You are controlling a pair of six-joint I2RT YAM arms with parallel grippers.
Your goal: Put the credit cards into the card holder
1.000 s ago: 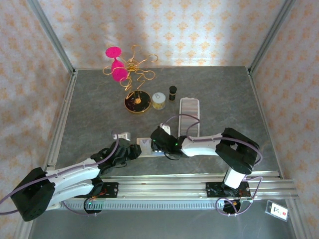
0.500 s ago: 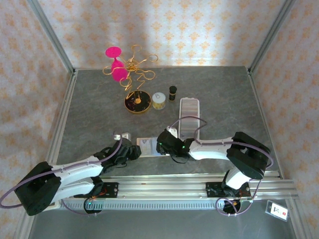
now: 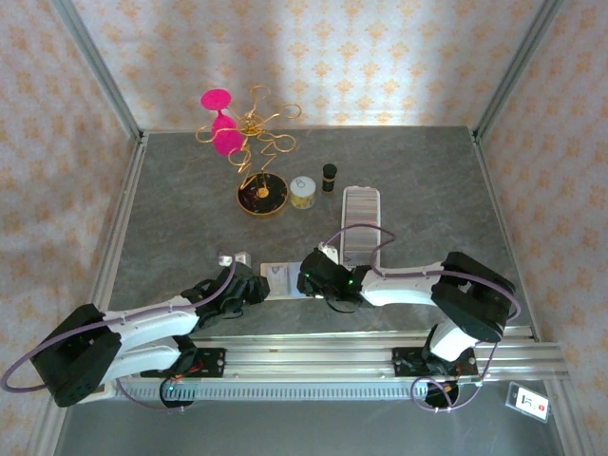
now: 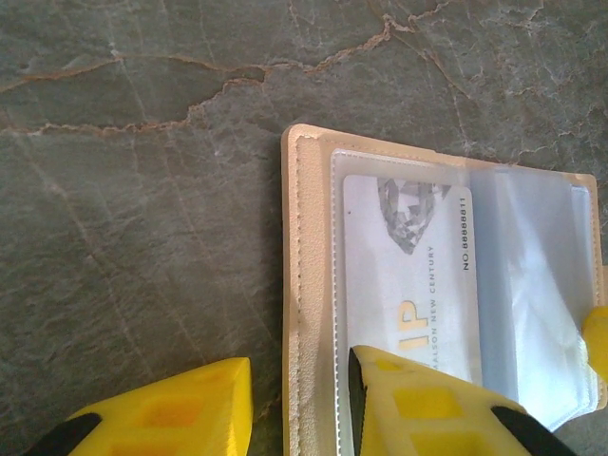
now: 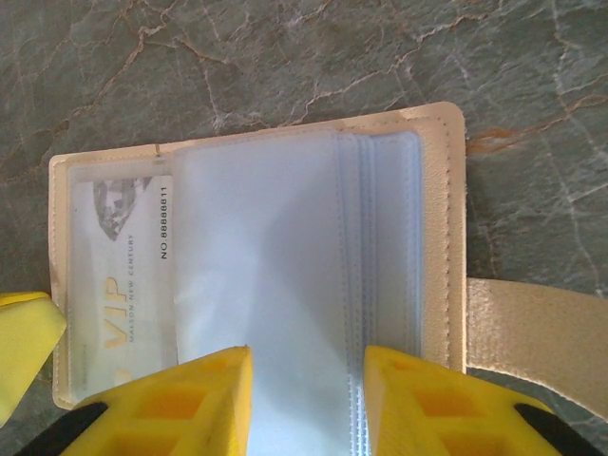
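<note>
The cream-beige card holder (image 3: pixel 278 275) lies open and flat on the grey table between my two grippers. A whitish credit card (image 4: pixel 408 275) printed VIP sits inside its clear left sleeve (image 5: pixel 119 275). My left gripper (image 4: pixel 299 366) stands open astride the holder's beige left border (image 4: pixel 312 285), one finger on the table, the other over the card. My right gripper (image 5: pixel 306 356) is open above the pale bluish sleeve leaves (image 5: pixel 275 266) by the spine. Whether a card lies in those leaves I cannot tell. The snap strap (image 5: pixel 532 328) sticks out to the right.
At the back stand a gold wire stand with pink discs (image 3: pixel 249 142), a small jar (image 3: pixel 303 192), a dark little bottle (image 3: pixel 329 176) and a clear ribbed case (image 3: pixel 360 223). A metal rail (image 3: pixel 313 356) borders the near edge.
The right arm has shifted to the right and its jaws have widened, uncovering more of the open holder. The left gripper has barely moved.
</note>
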